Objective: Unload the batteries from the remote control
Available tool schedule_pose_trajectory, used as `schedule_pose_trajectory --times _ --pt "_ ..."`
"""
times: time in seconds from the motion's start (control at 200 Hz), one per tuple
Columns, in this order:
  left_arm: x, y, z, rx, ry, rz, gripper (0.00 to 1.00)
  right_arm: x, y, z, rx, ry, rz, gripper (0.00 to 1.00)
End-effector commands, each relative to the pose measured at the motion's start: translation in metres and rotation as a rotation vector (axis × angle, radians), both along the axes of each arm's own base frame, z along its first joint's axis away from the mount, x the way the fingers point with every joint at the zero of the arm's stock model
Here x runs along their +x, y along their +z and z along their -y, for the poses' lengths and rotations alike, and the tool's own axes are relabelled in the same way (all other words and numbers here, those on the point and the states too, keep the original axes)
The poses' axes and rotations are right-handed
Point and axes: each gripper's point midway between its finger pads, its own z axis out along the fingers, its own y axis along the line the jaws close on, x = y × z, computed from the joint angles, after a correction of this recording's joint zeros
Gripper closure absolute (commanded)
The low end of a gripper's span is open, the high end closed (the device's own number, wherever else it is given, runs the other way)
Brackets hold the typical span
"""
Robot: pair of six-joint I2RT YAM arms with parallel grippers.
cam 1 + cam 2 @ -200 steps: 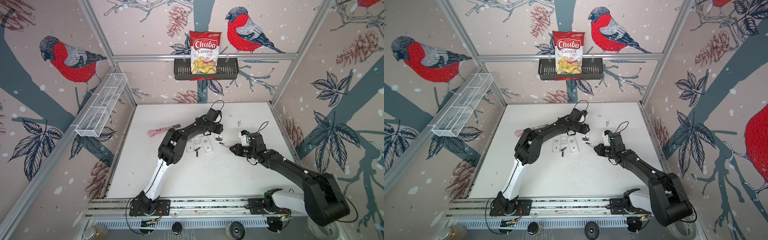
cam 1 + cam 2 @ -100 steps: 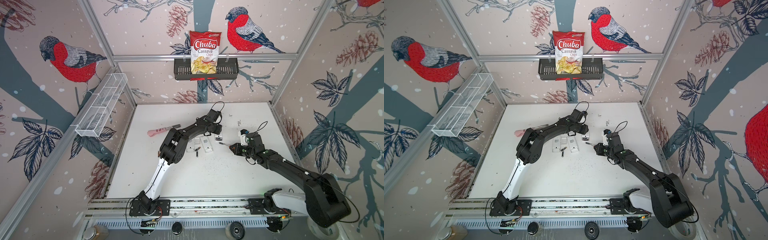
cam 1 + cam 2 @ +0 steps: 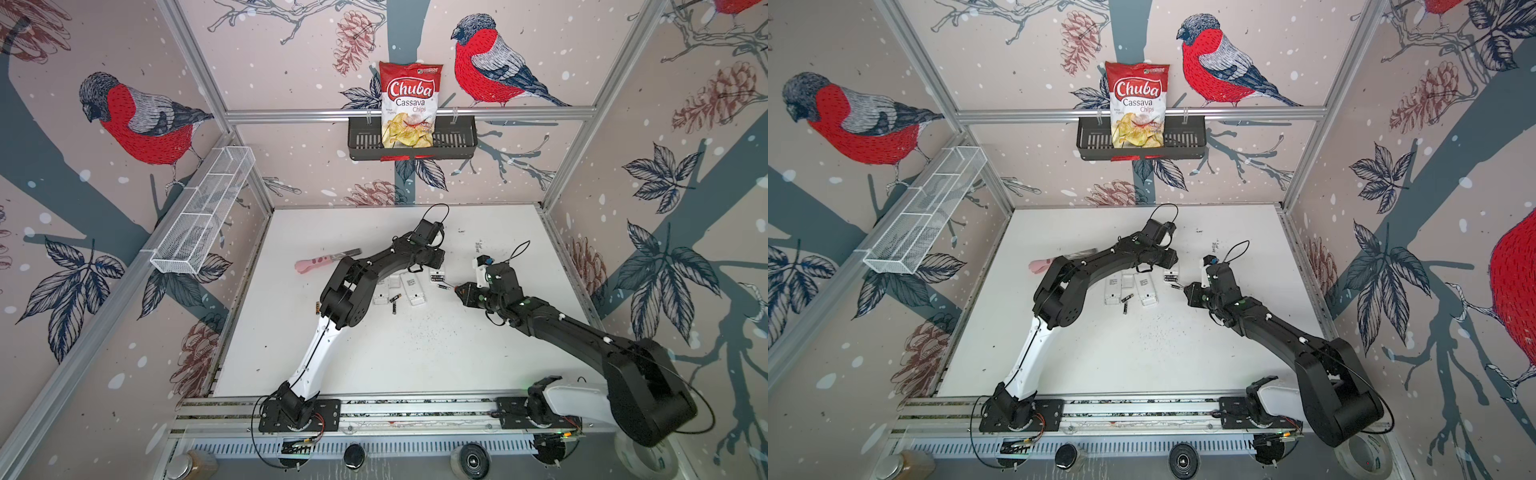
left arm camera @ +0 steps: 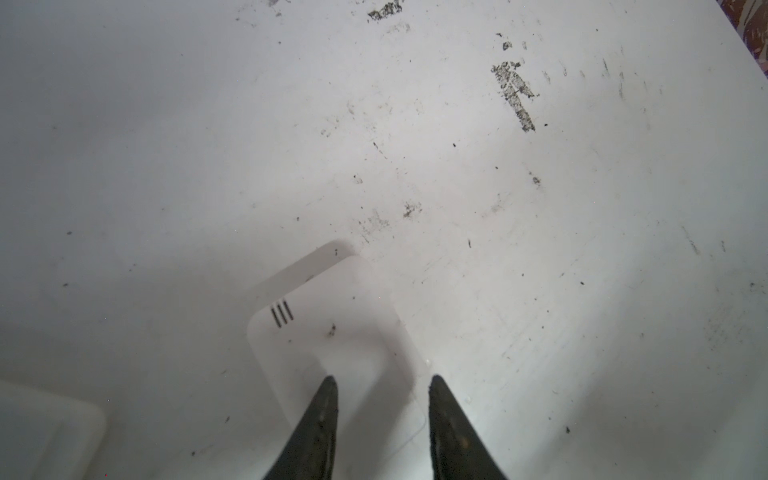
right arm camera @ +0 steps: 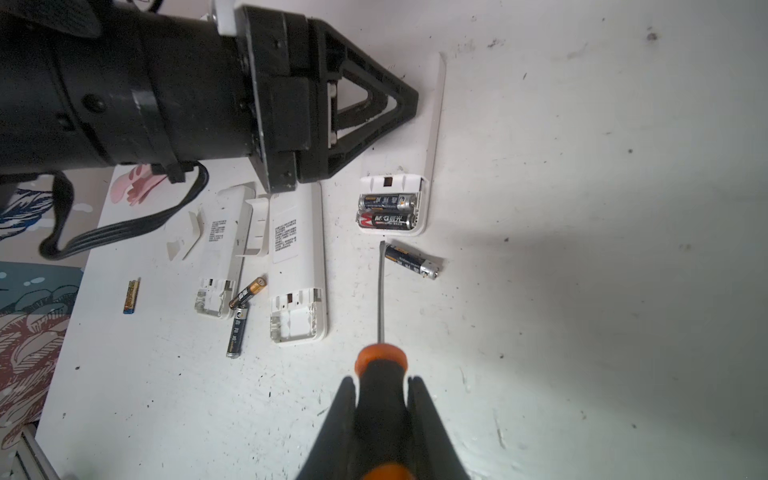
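The right gripper [image 5: 382,399] is clamped on the screwdriver [image 5: 380,361], its tip beside a loose battery [image 5: 411,262], just short of two batteries [image 5: 386,212], one marked M&G, seated in the remote [image 5: 434,124]. The left wrist view shows the left gripper [image 4: 380,380] with jaws narrowly apart over what seems a white casing [image 4: 332,316]. In both top views a bag [image 3: 409,110] reads Chuba Cassava Chips.

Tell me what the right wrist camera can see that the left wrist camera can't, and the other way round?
Only the right wrist view: the right gripper shut on the orange-and-black screwdriver, two batteries sitting in an open remote, and loose batteries lying nearby.
Only the left wrist view: a white plastic piece with three dark lines under the left gripper, plus dark scuff marks.
Both: the left gripper and the white table.
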Motion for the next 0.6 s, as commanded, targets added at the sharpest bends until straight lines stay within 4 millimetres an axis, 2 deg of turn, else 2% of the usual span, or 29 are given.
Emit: schedule_pose_trajectory --times 0.0,0.595 --pt "-0.01 -0.014 -0.005 0.033 0.001 -0.046 0.63 0.01 0.007 -0.005 0.016 -0.011 0.037 1.0" --pt "-0.012 -0.016 -0.007 0.038 0.001 -0.049 0.65 0.021 -0.003 -0.015 0.028 -0.004 0.017 1.0"
